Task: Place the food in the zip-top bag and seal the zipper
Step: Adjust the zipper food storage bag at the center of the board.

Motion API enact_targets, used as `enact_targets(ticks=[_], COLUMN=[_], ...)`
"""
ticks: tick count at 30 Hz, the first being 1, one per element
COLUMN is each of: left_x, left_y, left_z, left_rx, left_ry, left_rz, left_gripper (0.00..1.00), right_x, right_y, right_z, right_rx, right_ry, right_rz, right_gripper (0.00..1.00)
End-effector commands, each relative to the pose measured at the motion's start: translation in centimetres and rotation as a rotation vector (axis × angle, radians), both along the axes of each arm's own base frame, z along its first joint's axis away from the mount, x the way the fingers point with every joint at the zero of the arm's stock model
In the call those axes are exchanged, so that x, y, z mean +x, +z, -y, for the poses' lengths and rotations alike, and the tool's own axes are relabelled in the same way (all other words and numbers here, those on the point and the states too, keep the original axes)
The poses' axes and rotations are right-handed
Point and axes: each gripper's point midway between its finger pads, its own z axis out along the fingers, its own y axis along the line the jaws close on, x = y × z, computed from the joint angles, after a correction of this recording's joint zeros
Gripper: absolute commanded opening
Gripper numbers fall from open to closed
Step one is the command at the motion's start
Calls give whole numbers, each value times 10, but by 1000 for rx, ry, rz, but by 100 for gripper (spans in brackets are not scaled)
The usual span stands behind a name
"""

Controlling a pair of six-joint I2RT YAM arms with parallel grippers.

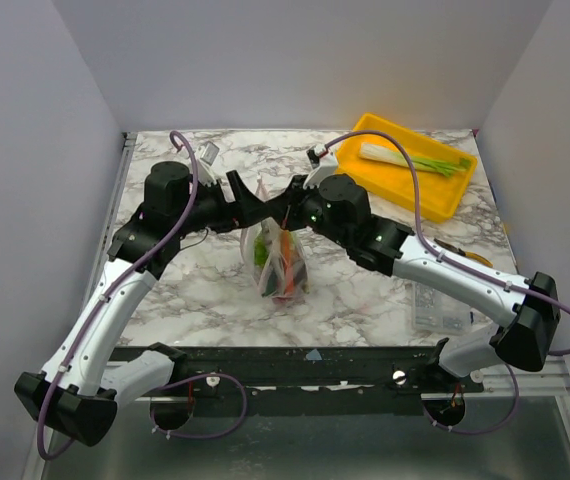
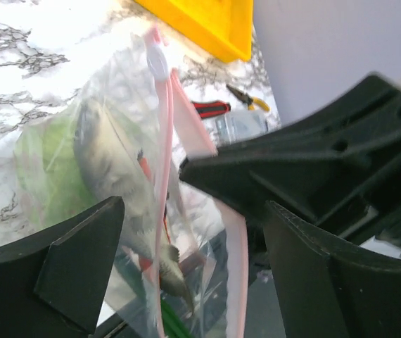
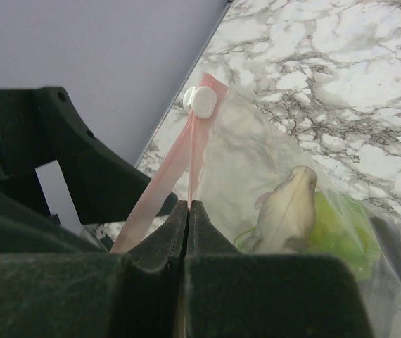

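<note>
The left gripper [image 2: 193,211] stands wide open. Its fingers are on both sides of the bag [image 1: 280,262], near the mouth, and they hold nothing. Whether one finger touches the plastic, I cannot tell.

The bag hangs in the middle of the table, between the two grippers. Food [image 3: 288,208] is inside it, pale and green pieces. The pink zipper [image 2: 164,141] has a white slider [image 3: 202,101] at one end, and away from the slider the two strips look apart.

The right gripper [image 3: 188,208] is fully closed and pinches the zipper.

At the far right, a leek [image 1: 410,158] lies in a yellow tray [image 1: 420,190], not in the bag.

I judge this is the sealing step, with filling done. Next, the left gripper should probably work with the right at the zipper to seal the bag.
</note>
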Motion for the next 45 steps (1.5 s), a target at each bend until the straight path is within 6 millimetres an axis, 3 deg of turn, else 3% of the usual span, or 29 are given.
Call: enact_targets(ticks=[1, 7, 13, 18, 21, 22, 25, 27, 31, 33, 37, 45], left_x=[24, 51, 64, 70, 71, 71, 71, 71, 68, 66, 62, 55], left_y=[32, 30, 17, 18, 24, 27, 25, 23, 21, 23, 24, 24], left_z=[-9, -19, -8, -6, -7, -8, -7, -9, -16, -20, -23, -32], left_rx=[-109, -118, -115, -93, -72, -73, -62, -56, -51, -60, -66, -73], left_ry=[192, 333, 317, 312, 315, 315, 314, 321, 358, 385, 411, 465], left_rz=[-1, -101, -166, -127, -80, -64, -71, -80, -88, -99, -135, -170], left_gripper=[88, 88, 81, 66, 48, 38, 22, 10, 1, 0, 0, 0], right_x=[-11, -14, -13, -11, -8, -9, -13, -17, -30, -42, -56, -45], right_y=[13, 14, 12, 5, 1, -1, -1, 1, 1, -3, -15, -29], right_z=[-3, -6, -7, -12, -16, -18, -22, -25, -30, -35, -45, -36], right_rx=[-60, -74, -117, -185, -239, -263, -300, -311, -354, -404, -566, -792], right_ry=[94, 128, 142, 168, 169, 170, 152, 138, 102, 77, -31, -277], right_rz=[78, 100, 124, 112, 97, 91, 103, 106, 72, 90, 154, 312], right_gripper=[0, 0, 1, 0, 1, 2, 14, 27, 59, 69, 79, 81])
